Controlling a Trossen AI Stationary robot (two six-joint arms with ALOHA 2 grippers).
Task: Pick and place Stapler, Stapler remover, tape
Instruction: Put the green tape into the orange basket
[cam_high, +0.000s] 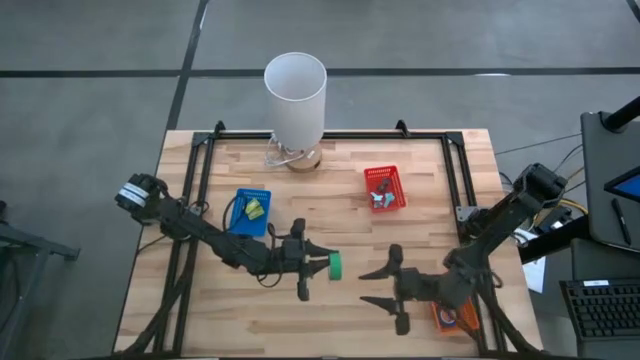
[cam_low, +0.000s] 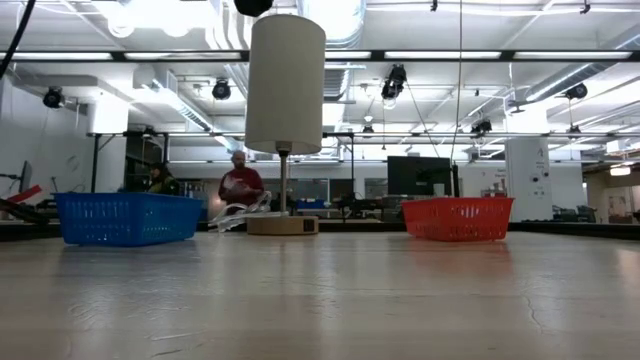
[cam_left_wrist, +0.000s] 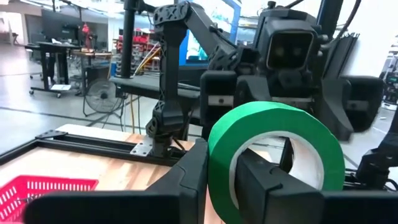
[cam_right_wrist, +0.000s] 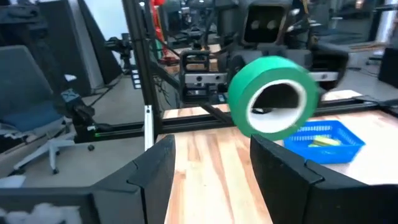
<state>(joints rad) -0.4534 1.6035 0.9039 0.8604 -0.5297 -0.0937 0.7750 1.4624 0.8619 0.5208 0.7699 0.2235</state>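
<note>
Left gripper (cam_high: 318, 264): fingers clamped on the green tape roll (cam_high: 337, 265), held well in front of the white lamp, mid-table.
Right gripper (cam_high: 378, 287): fingers spread wide, nothing between them, facing the tape.
Blue basket (cam_high: 251, 212): left of the lamp.
Red basket (cam_high: 385, 188): right of the lamp.

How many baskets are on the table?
3: a blue basket by the left arm, a red basket behind the middle, and an orange one mostly hidden under the right arm.
</note>
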